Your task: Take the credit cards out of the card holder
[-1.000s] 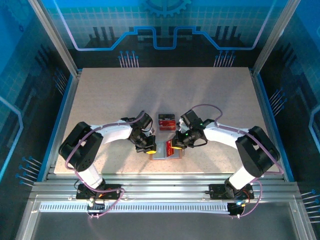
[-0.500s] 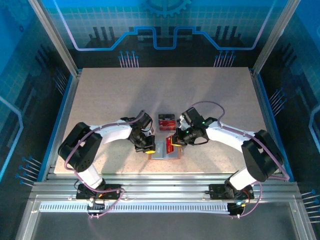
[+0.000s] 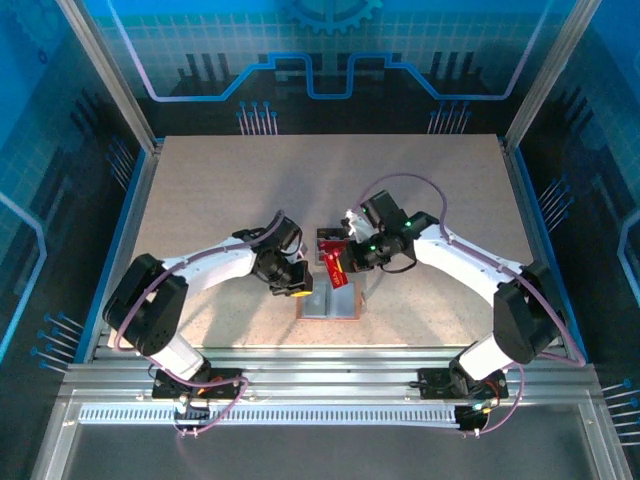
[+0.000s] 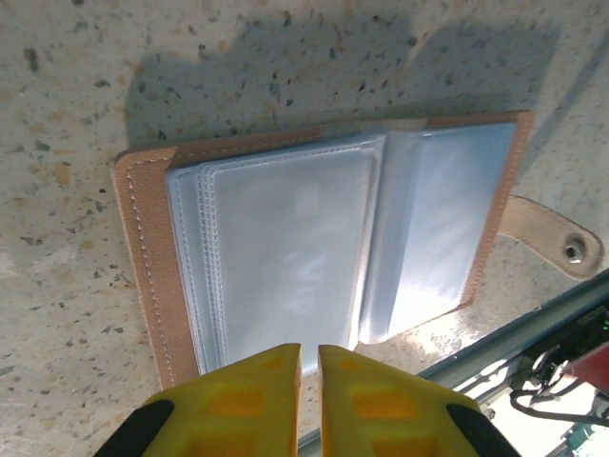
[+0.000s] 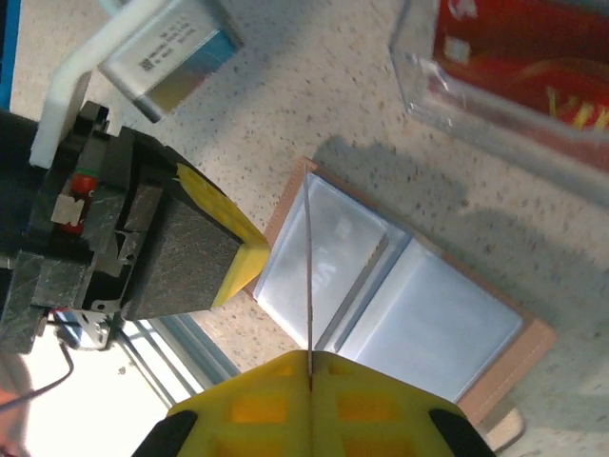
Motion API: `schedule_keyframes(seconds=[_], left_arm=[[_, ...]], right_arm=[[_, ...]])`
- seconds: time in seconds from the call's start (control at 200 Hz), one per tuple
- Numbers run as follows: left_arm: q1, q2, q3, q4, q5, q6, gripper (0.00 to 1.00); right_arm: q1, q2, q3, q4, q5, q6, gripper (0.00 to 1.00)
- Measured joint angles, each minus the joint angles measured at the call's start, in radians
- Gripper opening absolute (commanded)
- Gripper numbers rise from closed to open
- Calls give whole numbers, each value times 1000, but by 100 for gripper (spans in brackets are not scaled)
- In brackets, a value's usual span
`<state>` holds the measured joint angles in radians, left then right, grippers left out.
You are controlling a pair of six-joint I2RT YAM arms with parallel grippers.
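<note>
Right pincer (image 3: 347, 262) is clamped on one red card (image 3: 335, 270), held clear of the holder (image 3: 330, 305) at frame centre, just below the clear box (image 3: 333, 238), which already contains red cards. The holder lies open on the tabletop (image 3: 220, 190). Left pincer (image 4: 309, 367) is just parted and grips nothing. The top sleeves (image 4: 285, 248) look empty; the lower sleeves cannot be checked. Judged remaining: deposit this card.

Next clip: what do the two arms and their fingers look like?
The left arm and right arm have white links between bulky black joints, each trailed by a looping purple cable. Their fingers are bright yellow blocks on black mounts. Small green lights glow near the right wrist.
</note>
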<state>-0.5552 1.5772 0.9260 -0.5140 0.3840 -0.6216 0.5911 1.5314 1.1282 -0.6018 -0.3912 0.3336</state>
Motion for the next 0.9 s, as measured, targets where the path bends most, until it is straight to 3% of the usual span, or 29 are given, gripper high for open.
schedule_keyframes(seconds=[0.225, 0.44, 0.9], left_arm=[[37, -118, -36, 42, -22, -1, 22], [74, -184, -83, 48, -40, 0, 26], [129, -297, -171, 47, -48, 0, 29]], right_arm=[[-3, 57, 126, -149, 126, -393, 0], [-3, 221, 340, -309, 246, -727, 0], [4, 426, 668, -500, 359, -1086, 0]])
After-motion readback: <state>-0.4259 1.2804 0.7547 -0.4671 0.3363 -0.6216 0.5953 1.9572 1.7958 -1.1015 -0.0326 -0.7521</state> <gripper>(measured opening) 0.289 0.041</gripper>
